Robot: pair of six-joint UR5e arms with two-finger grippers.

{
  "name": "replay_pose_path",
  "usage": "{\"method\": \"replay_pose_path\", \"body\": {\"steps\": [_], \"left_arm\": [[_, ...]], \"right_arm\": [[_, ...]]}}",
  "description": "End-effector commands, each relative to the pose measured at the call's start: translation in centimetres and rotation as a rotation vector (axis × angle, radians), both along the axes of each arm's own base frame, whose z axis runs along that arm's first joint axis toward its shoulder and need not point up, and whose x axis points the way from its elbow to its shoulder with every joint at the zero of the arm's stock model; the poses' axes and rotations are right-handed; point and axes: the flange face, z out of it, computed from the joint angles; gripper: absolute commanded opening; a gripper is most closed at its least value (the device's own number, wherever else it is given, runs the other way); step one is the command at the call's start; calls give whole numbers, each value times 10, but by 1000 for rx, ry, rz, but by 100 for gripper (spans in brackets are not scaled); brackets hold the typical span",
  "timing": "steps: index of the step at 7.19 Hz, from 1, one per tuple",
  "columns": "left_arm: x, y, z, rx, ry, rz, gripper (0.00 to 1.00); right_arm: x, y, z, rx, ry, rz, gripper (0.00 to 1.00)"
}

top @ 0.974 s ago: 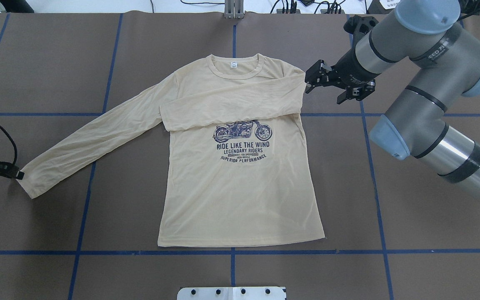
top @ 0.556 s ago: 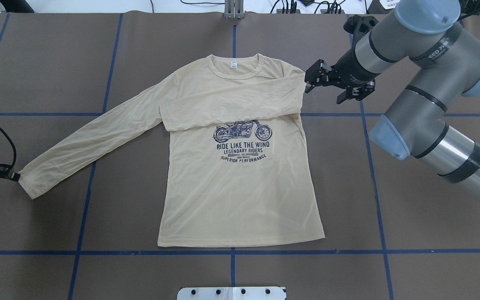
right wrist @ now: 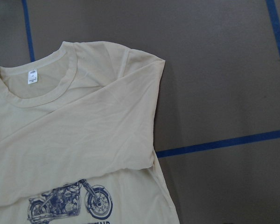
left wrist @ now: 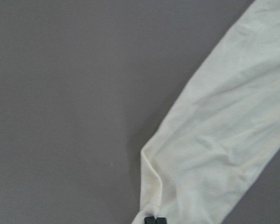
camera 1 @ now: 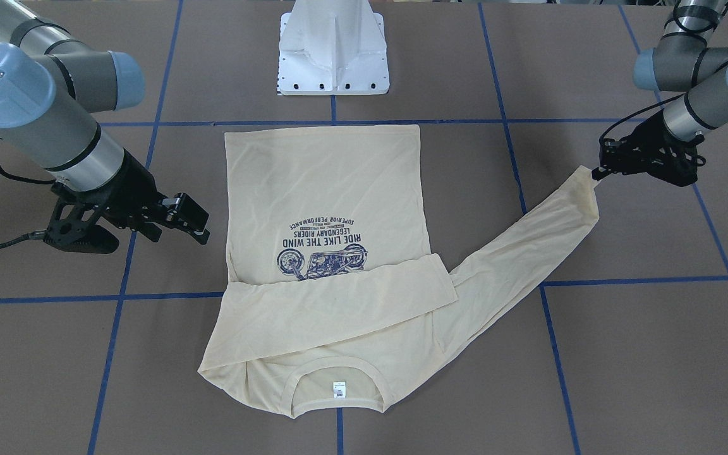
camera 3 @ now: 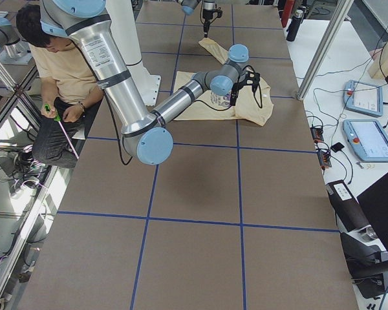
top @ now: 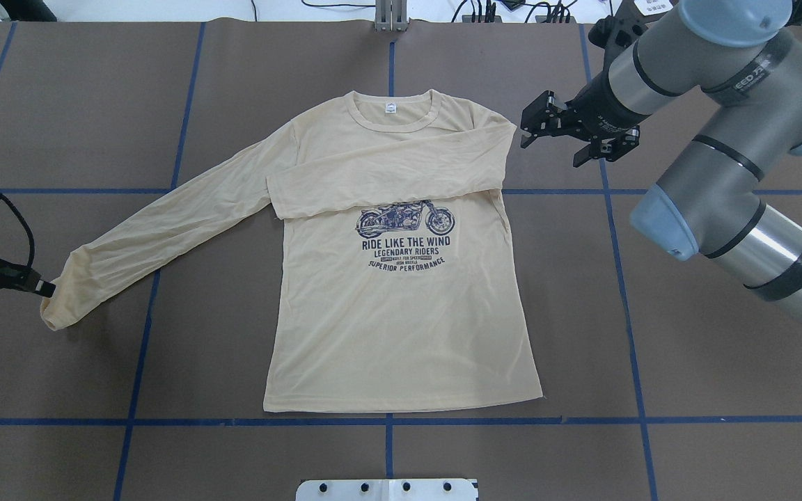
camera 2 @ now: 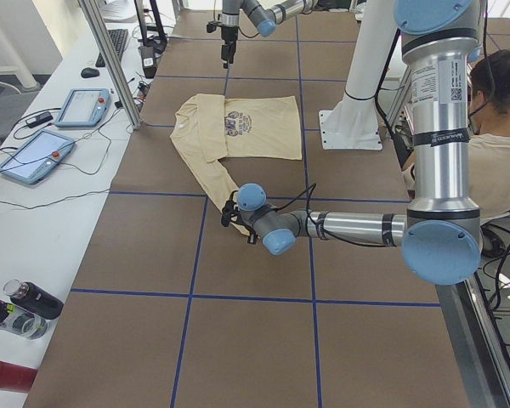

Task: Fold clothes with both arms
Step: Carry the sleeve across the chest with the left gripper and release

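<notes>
**A:** Where's the shirt (top: 401, 313)?

**B:** It's flat and print-up, mid-frame on the bench (top: 651, 348) in the overhead view. One sleeve (top: 387, 167) is folded across the chest, the other reaches toward lower left.

**A:** And the pincers?

**B:** The left pincer (top: 44, 287) is clamped on that outstretched cuff (top: 60, 313), which is bunched. The right pincer (top: 537, 129) is spread and empty, just beside the shoulder at upper right.

**A:** How will it handle?

**B:** Thin, limp and light, I'd judge, so it will drag and wrinkle. Pinch it at cuffs, hem corners or shoulder seams.

Thin matt cloth shirt (top: 401, 334), matt table (top: 582, 313)
</notes>
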Motion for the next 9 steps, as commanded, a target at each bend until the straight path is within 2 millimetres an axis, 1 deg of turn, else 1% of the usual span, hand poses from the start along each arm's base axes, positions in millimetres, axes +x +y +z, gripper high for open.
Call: {"method": "replay_pose_path", "body": {"steps": [1,2,3,4,5,6,7,8,9], "left_arm": [[27,-33,-92,-99,106,-105,0],[45,-58,-138,-152,144,-157,0],[79,-90,-208,-214,140,-226,0],[124,-99,-265,-233,114,-246,0],[155,-104,-289,-222,106,-248,0],[173,-108,-312,-238,126,-241,0],[196,-113,-352,-300,162,-252,0],[223,-116,-382,-311,177,-287,0],[259,-112,-417,-303,192,-303,0]], "right_arm": [[38,0,28,-16,21,31,92],[51,-4,44,-32,37,49,92],[66,-3,66,-42,59,56,92],[81,-4,82,-30,80,55,91],[92,-7,95,-14,98,50,91],[96,-8,102,-14,111,54,91],[95,-8,102,-14,112,54,91],[95,-8,104,-15,116,56,91],[94,-8,104,-15,117,55,91]]}}
